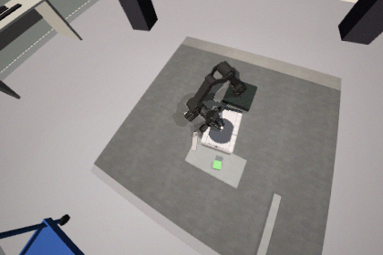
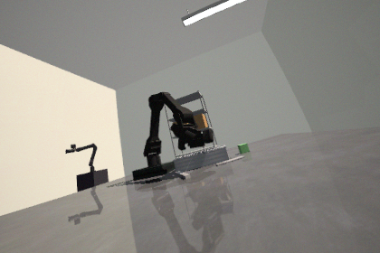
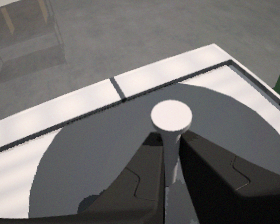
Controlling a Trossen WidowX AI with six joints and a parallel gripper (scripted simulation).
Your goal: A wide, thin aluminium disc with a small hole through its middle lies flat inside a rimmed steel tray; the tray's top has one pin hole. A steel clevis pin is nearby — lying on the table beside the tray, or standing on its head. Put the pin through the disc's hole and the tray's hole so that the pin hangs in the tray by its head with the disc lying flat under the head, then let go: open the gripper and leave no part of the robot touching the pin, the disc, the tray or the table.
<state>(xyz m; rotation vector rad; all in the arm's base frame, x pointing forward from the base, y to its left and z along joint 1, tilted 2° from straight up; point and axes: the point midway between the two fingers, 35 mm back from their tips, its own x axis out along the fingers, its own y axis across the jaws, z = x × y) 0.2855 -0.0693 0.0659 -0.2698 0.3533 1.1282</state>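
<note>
My gripper [image 3: 168,140] is shut on the steel clevis pin [image 3: 171,162] [image 1: 222,127], gripping its shank below the head. The pin's round head faces up toward the wrist camera. The grey disc [image 3: 110,135] [image 1: 222,136] lies inside the rimmed tray [image 3: 60,111] [image 1: 235,118] [image 2: 201,161], beneath the gripper. A dark round spot shows on the disc beside the left finger in the wrist view, partly covered; whether it is the hole or a shadow I cannot tell. The pin's lower end and the tray's pin hole are hidden.
A green cube [image 1: 217,165] [image 2: 243,148] stands on a pale mat [image 1: 232,172] beside the tray. A short pale bar [image 1: 194,141] [image 2: 182,174] lies near the tray's side. A dark green block [image 1: 247,96] is behind the tray. A long pale strip [image 1: 269,224] lies farther off.
</note>
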